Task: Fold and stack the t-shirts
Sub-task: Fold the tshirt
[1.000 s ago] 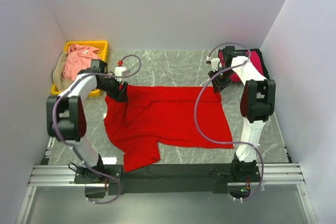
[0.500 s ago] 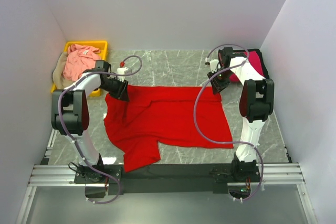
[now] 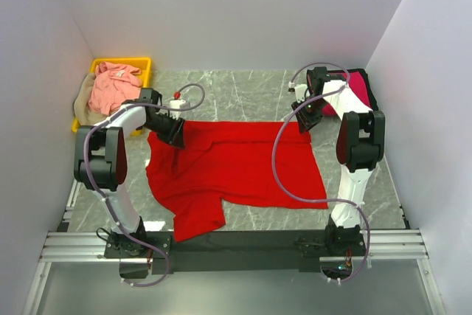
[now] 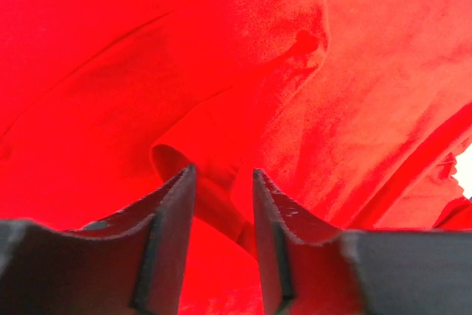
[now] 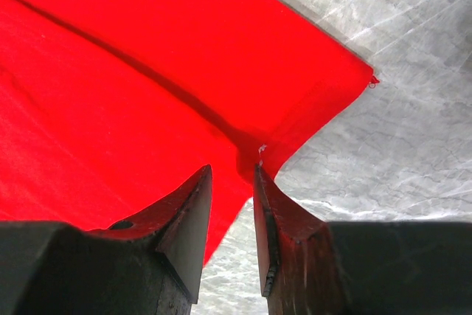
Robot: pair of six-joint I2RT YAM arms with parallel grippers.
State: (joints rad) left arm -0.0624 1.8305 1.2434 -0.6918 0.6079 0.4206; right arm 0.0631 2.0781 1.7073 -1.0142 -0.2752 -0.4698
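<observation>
The bright red t-shirt (image 3: 236, 164) lies spread across the marble table (image 3: 243, 90). My left gripper (image 3: 175, 134) is at its far left corner; in the left wrist view red cloth (image 4: 310, 94) fills the frame and a raised fold runs between the jaws of that gripper (image 4: 223, 175), which is closing on it. At the shirt's far right corner my right gripper (image 3: 304, 125) is part open over the edge, holding nothing. A crimson-magenta t-shirt (image 3: 360, 86) lies at the back right. A salmon pink t-shirt (image 3: 114, 82) and a tan one (image 3: 82, 105) sit at the back left.
The yellow bin (image 3: 144, 62) at the back left holds the pink and tan shirts. White walls close in the table on three sides. Cables loop off both arms. Bare marble (image 5: 398, 130) shows beside the shirt's right corner.
The left gripper has drawn its jaws in on the red cloth and shifted slightly right, its arm swinging in with it. The right arm has barely moved.
</observation>
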